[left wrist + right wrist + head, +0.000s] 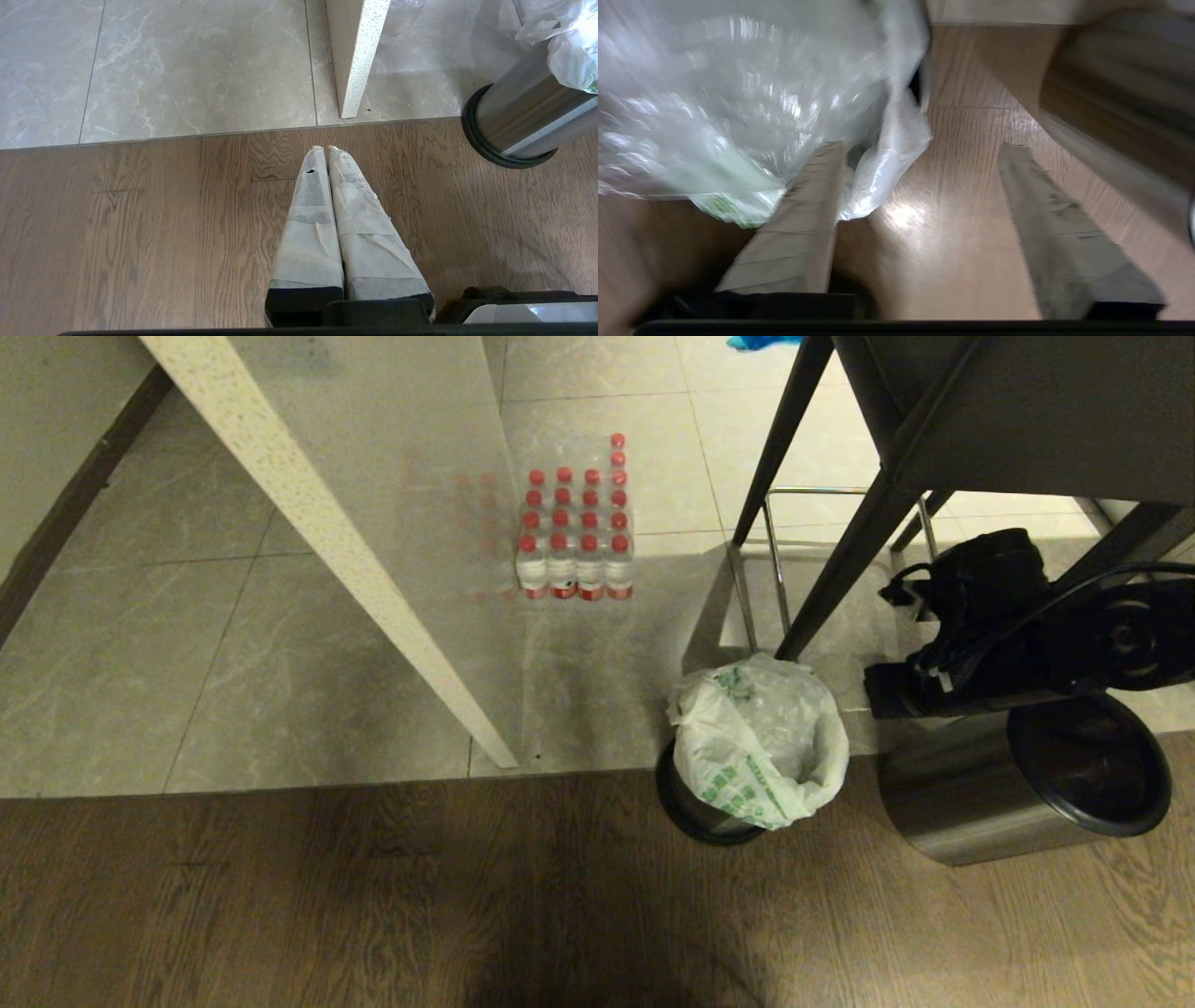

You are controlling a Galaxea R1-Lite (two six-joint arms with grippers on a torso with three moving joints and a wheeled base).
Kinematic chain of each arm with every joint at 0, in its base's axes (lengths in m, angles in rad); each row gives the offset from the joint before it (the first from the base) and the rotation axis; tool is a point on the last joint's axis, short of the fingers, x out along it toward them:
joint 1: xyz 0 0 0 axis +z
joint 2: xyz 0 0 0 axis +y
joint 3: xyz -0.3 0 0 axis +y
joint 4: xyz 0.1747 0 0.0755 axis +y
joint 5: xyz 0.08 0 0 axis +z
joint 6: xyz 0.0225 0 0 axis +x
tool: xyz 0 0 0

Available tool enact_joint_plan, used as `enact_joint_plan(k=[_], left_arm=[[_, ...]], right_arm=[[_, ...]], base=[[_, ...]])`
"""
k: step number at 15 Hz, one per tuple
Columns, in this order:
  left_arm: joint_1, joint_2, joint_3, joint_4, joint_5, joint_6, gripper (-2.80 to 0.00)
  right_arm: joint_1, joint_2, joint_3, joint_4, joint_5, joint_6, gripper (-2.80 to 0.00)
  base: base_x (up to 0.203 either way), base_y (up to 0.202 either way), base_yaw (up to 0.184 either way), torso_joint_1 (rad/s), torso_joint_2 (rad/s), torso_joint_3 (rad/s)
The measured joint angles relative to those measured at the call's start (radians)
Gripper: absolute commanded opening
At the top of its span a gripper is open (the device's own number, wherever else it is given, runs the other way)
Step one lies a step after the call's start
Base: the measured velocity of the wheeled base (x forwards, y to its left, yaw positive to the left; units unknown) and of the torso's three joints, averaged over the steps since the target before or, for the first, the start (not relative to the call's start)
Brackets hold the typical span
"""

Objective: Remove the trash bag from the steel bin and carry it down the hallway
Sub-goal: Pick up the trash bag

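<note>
Head view shows the trash bag [758, 739] still lining the steel bin [695, 807], nothing lifted or carried yet; the right gripper [920, 149] stands open just beside it, the left gripper [325, 149] closed and parked.

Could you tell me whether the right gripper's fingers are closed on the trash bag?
No, the right gripper stands open, one finger over the trash bag, and the bag's edge and bare wood floor between them.
</note>
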Motion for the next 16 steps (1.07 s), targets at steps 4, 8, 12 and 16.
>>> enact_joint_plan(k=[4,8,12,16], left_arm=[[0.001,0.000,0.000,0.000,0.000,0.000,-2.80],[0.000,0.000,0.000,0.000,0.000,0.000,-2.80],[0.000,0.000,0.000,0.000,0.000,0.000,-2.80],[0.001,0.000,0.000,0.000,0.000,0.000,-2.80]], right_arm=[[0.040,-0.030,-0.002,0.005,0.023,0.105,-2.80],[0.048,-0.002,-0.021,-0.003,0.086,0.046,-2.80],[0.048,0.033,-0.040,-0.006,0.122,0.143,-2.80],[0.047,0.095,-0.101,-0.011,0.192,0.197,-2.80]], base=[[0.000,0.000,0.000,0.000,0.00,0.000],[0.000,0.000,0.000,0.000,0.00,0.000],[0.000,0.000,0.000,0.000,0.00,0.000],[0.000,0.000,0.000,0.000,0.00,0.000]])
